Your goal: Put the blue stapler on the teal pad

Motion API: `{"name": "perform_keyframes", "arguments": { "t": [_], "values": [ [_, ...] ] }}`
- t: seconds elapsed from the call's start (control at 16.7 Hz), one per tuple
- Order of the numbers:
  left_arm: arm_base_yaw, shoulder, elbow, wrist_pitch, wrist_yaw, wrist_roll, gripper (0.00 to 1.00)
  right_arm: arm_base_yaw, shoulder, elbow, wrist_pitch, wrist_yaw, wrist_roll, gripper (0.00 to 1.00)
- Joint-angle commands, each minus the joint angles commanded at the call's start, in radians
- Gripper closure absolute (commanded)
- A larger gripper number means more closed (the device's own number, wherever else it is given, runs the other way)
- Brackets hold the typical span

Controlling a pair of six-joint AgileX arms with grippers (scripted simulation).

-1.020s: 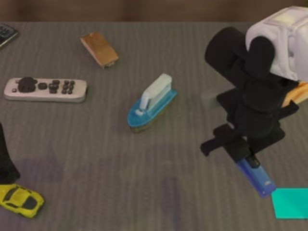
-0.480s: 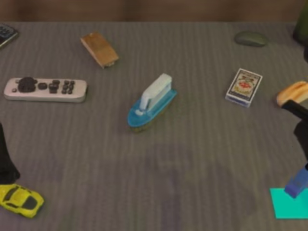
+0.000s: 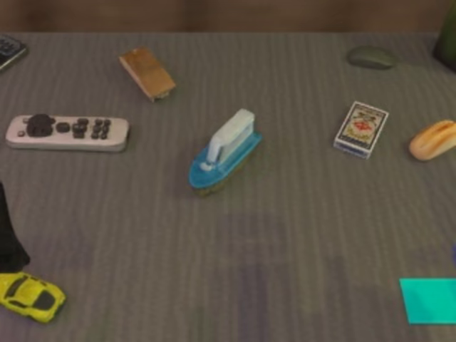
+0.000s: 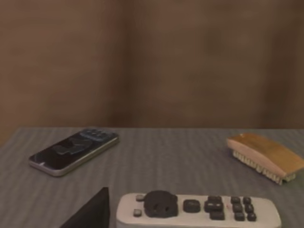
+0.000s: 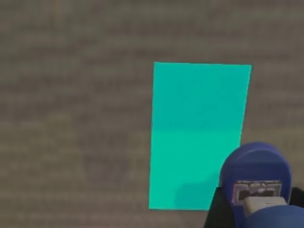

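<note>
The blue stapler (image 5: 256,178) hangs end-on in the right wrist view, above the table beside one edge of the teal pad (image 5: 198,135). My right gripper (image 5: 256,206) is shut on it, dark fingers (image 5: 219,211) on both sides. In the top view the teal pad (image 3: 429,300) lies bare at the front right corner. The right arm is off that view's right edge, and only a sliver of the stapler's blue (image 3: 454,254) shows there. My left arm (image 3: 8,239) stays parked at the left edge.
A white remote (image 3: 68,132) lies at the left, a wooden brush (image 3: 147,73) at the back and a light-blue brush (image 3: 224,152) mid-table. On the right are a card box (image 3: 362,129), a bread roll (image 3: 432,139) and a mouse (image 3: 371,57). A yellow car (image 3: 30,296) is front left.
My right arm has carried the stapler from the middle right toward the teal pad. It has now left the top view past the right edge, uncovering the card box and the mouse.
</note>
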Motion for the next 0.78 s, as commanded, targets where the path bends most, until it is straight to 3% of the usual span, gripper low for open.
{"name": "perform_keyframes", "arguments": {
  "t": [0.48,0.78],
  "values": [
    [0.000,0.000,0.000,0.000,0.000,0.000,0.00,0.002,0.003,-0.011,0.017,-0.001,0.013,1.00],
    [0.000,0.000,0.000,0.000,0.000,0.000,0.00,0.034,0.068,-0.127,0.197,0.000,0.047,1.00]
  ]
}}
